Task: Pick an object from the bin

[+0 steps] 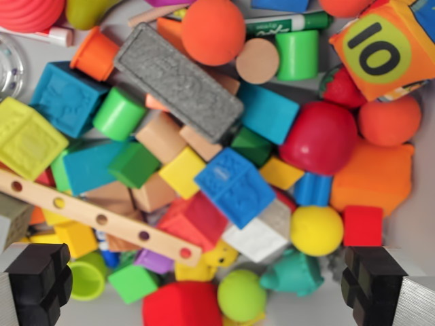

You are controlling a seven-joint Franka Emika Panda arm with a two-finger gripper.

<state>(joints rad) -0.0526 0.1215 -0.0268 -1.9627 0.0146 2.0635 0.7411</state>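
Green marker (285, 25) half buried under toys; orange numbered cube (384, 47) cropped at the right edge.

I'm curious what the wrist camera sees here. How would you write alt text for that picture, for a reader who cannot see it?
Looking straight down, an open gripper hangs over a bin heaped with colourful toy blocks and balls. A grey rectangular block lies on top of the heap, with an orange ball, a blue cube and a yellow block around it.

A grey block (178, 81) lies tilted on the toy pile; an orange ball (213, 31) touches its upper side, a blue cube (235, 187) sits below it.
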